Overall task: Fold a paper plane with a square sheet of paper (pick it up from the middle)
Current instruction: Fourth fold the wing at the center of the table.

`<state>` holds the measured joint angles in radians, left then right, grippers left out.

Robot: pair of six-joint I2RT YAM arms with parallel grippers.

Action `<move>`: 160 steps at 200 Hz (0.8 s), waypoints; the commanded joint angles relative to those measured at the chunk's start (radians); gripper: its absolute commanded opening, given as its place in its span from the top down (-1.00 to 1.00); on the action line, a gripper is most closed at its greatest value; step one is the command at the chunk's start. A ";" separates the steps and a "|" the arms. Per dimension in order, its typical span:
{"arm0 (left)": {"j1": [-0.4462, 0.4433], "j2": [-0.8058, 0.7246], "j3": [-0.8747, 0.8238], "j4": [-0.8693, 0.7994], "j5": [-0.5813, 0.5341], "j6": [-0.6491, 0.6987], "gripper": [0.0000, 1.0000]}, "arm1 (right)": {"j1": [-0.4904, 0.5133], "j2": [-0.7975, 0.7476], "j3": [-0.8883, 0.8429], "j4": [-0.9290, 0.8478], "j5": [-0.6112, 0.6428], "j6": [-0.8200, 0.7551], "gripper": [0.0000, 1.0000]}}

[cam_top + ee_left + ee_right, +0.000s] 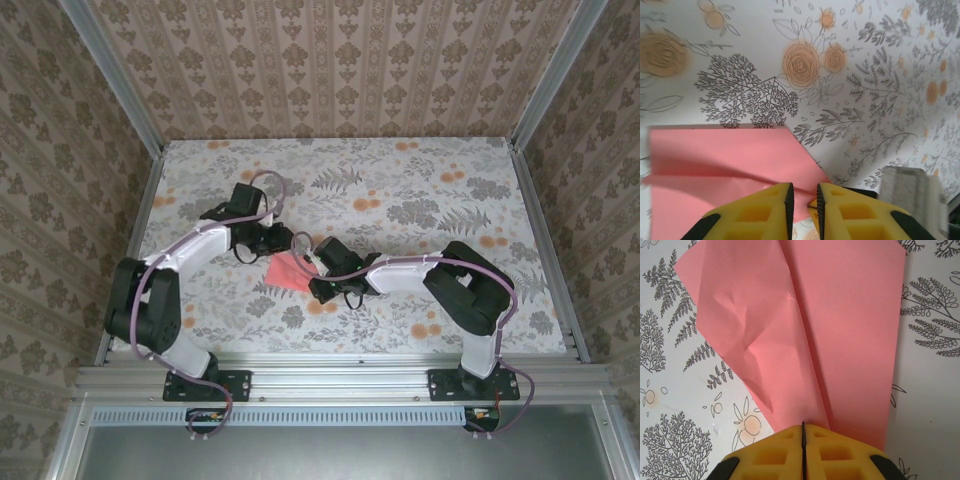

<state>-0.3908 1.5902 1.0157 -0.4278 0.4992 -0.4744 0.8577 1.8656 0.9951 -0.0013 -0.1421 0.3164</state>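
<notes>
The coral-pink paper [850, 330], creased and partly folded, narrows toward one end

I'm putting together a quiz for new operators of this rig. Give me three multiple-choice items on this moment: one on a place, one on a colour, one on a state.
1. Where on the table does the pink paper lie?
A. In the far left corner
B. Around the middle
C. Against the right wall

2. What colour are the right tool's fingers?
A. Blue
B. White
C. Yellow

3. How does the right tool stand?
A. Wide open above the paper
B. Shut on the paper's narrow end
C. Shut on nothing, away from the paper

Key:
1 B: the top view shows the paper mid-table.
2 C: the right wrist view shows yellow fingers.
3 B: the fingers meet, with the paper's pointed end pinched between them.
</notes>
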 commanded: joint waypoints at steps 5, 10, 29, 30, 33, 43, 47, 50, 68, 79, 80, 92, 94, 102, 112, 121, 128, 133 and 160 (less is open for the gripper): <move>-0.020 0.073 -0.024 0.056 0.066 -0.025 0.62 | 0.014 0.038 -0.009 -0.092 0.027 -0.006 0.81; -0.024 0.085 -0.023 0.056 0.067 -0.022 0.62 | 0.014 0.038 -0.009 -0.090 0.028 -0.005 0.81; -0.032 0.122 -0.034 0.063 0.061 -0.015 0.65 | 0.014 0.041 -0.009 -0.089 0.029 -0.001 0.82; -0.033 0.123 -0.035 0.063 0.061 -0.015 0.65 | 0.014 0.041 -0.010 -0.089 0.028 -0.001 0.82; -0.034 0.128 -0.037 0.064 0.060 -0.014 0.66 | 0.014 0.041 -0.009 -0.089 0.028 0.001 0.82; -0.036 0.140 -0.052 0.071 0.061 -0.010 0.67 | 0.014 0.043 -0.008 -0.089 0.031 0.002 0.82; -0.038 0.143 -0.058 0.073 0.059 -0.010 0.67 | 0.014 0.043 -0.008 -0.089 0.031 0.001 0.82; -0.039 0.146 -0.063 0.075 0.058 -0.008 0.67 | 0.014 0.043 -0.009 -0.089 0.033 0.002 0.82; -0.039 0.164 -0.079 0.064 0.034 0.011 0.68 | 0.014 0.043 -0.007 -0.088 0.035 0.002 0.83; -0.039 0.169 -0.084 0.061 0.024 0.021 0.68 | 0.014 0.044 -0.008 -0.089 0.036 0.002 0.83; -0.039 0.170 -0.085 0.060 0.023 0.021 0.68 | 0.014 0.044 -0.008 -0.088 0.036 0.002 0.83; -0.039 0.172 -0.087 0.051 0.007 0.031 0.69 | 0.014 0.043 -0.009 -0.091 0.038 0.002 0.83; -0.039 0.171 -0.086 0.049 0.005 0.033 0.69 | 0.014 0.044 -0.009 -0.090 0.038 0.002 0.83; -0.038 0.169 -0.089 0.042 -0.009 0.039 0.69 | 0.014 0.044 -0.012 -0.091 0.038 0.002 0.83; -0.039 0.168 -0.091 0.034 -0.021 0.047 0.69 | 0.014 0.043 -0.013 -0.089 0.039 0.003 0.83; -0.039 0.167 -0.091 0.028 -0.036 0.054 0.68 | 0.014 0.041 -0.015 -0.091 0.041 0.003 0.83; -0.037 0.170 -0.094 0.028 -0.044 0.058 0.68 | 0.014 0.040 -0.015 -0.092 0.042 0.004 0.83; -0.036 0.170 -0.097 0.029 -0.049 0.060 0.68 | 0.014 0.041 -0.016 -0.093 0.042 0.004 0.83; -0.030 0.178 -0.111 0.024 -0.093 0.083 0.68 | 0.014 0.026 -0.022 -0.094 0.042 0.000 0.83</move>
<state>-0.4267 1.7531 0.9329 -0.3691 0.4889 -0.4416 0.8612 1.8656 0.9955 -0.0006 -0.1333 0.3168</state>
